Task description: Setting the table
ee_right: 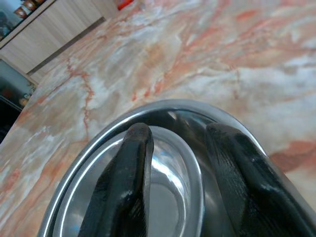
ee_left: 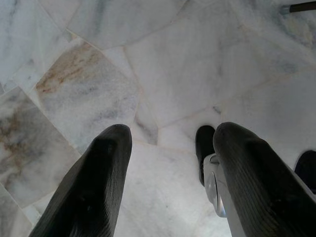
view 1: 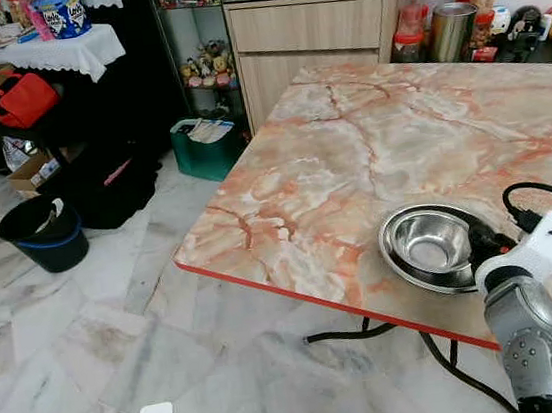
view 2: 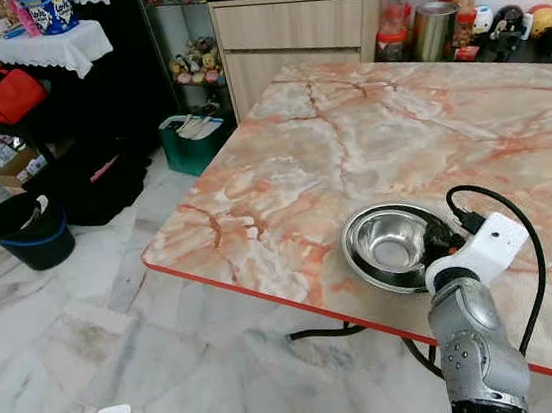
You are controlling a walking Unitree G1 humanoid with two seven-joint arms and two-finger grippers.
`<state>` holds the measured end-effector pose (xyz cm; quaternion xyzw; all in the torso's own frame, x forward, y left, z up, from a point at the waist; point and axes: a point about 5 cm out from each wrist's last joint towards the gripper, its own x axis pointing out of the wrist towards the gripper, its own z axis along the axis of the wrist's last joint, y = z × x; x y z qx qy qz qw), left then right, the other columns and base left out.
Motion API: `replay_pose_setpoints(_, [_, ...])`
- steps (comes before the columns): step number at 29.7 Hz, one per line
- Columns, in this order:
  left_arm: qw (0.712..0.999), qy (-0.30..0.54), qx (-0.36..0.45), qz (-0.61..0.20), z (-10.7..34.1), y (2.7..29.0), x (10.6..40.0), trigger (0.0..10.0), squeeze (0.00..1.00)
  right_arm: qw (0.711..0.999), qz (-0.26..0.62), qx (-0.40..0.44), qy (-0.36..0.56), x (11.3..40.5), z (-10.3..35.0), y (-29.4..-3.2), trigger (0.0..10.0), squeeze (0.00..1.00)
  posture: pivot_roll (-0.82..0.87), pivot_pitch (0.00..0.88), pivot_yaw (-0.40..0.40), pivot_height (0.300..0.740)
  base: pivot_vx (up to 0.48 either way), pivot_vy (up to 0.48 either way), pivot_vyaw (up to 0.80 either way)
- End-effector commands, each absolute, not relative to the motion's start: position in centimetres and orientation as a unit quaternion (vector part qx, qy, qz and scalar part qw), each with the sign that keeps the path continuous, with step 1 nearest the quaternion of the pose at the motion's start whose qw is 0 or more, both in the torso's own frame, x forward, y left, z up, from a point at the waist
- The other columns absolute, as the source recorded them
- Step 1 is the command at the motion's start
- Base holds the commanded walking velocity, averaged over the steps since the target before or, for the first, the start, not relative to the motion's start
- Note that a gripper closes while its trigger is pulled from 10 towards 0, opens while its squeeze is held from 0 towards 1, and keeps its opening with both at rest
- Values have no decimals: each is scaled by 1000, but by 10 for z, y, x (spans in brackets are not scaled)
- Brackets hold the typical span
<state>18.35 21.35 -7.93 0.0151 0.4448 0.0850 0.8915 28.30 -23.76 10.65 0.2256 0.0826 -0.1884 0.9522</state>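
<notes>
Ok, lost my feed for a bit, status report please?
Right gripper open over the nested round steel bowls near the marble table's red edge. Left gripper open, idle above the floor. Nothing obstructing.

we're over a pale marble-tiled floor [view 1: 91, 340]; a wooden cabinet [view 1: 311, 36] stands beyond the marbled table [view 1: 369, 145], a black bucket [view 1: 45, 233] and green bin [view 1: 204, 147] nearby.
</notes>
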Motion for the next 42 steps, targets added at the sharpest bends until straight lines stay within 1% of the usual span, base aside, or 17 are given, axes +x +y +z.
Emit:
replay_pose_setpoints(1, [894, 439, 9, 91, -78, 215, 186, 10000, 0, 965, -173, 190, 61, 285, 116, -234, 10000, 0, -50, 0, 63, 740, 0, 0, 0])
replay_pose_setpoints(2, [894, 438, 9, 91, -78, 215, 186, 10000, 0, 977, -151, 144, 51, 287, 120, -230, 10000, 0, -50, 0, 63, 740, 0, 0, 0])
replay_pose_setpoints(4, [895, 437, 8, 91, -77, 215, 186, 10000, 0, 984, -130, 116, 42, 290, 122, -225, 10000, 0, -53, 0, 63, 740, 0, 0, 0])
replay_pose_setpoints(5, [896, 435, 8, 92, -77, 215, 186, 10000, 0, 990, -111, 78, 30, 291, 124, -221, 10000, 0, -53, 0, 63, 740, 0, 0, 0])
replay_pose_setpoints(7, [896, 434, 8, 93, -77, 215, 187, 10000, 0, 996, -93, -10, 8, 293, 124, -215, 10000, 0, -54, 0, 65, 740, 0, 0, 0])
replay_pose_setpoints(9, [897, 433, 6, 93, -77, 215, 187, 10000, 0, 996, -79, -48, -14, 295, 126, -210, 10000, 0, -51, 0, 65, 740, 0, 0, 0])
replay_pose_setpoints(11, [898, 430, 2, 93, -77, 214, 188, 10000, 0, 997, -67, -24, -32, 297, 129, -203, 10000, 0, -47, 0, 66, 740, 0, 0, 0])
replay_pose_setpoints(13, [899, 429, 1, 93, -77, 214, 188, 10000, 0, 997, -61, -20, -34, 298, 129, -200, 10000, 0, -47, 0, 66, 740, 0, 0, 0])
replay_pose_setpoints(19, [900, 427, 1, 94, -76, 215, 189, 10000, 0, 998, -36, -40, -33, 302, 121, -192, 10000, 0, -41, 0, 65, 740, 0, 0, 0])
replay_pose_setpoints(25, [900, 426, 3, 93, -75, 216, 190, 10000, 0, 998, -25, -43, -37, 306, 116, -190, 10000, 0, -42, 0, 62, 740, 0, 0, 0])
replay_pose_setpoints(31, [901, 422, -3, 96, -76, 213, 189, 10000, 0, 999, -25, -42, -25, 307, 107, -189, 10000, 0, -49, 0, 48, 740, 0, -398, 0])
replay_pose_setpoints(37, [903, 419, -12, 96, -77, 209, 188, 10000, 0, 999, -28, -35, -12, 305, 97, -189, 10000, 0, -52, 0, 44, 740, 0, -415, -646])
replay_pose_setpoints(42, [904, 417, -17, 96, -77, 207, 187, 10000, 0, 999, -32, -37, -9, 301, 91, -190, 10000, 0, -48, 0, 41, 740, 0, -432, 0])
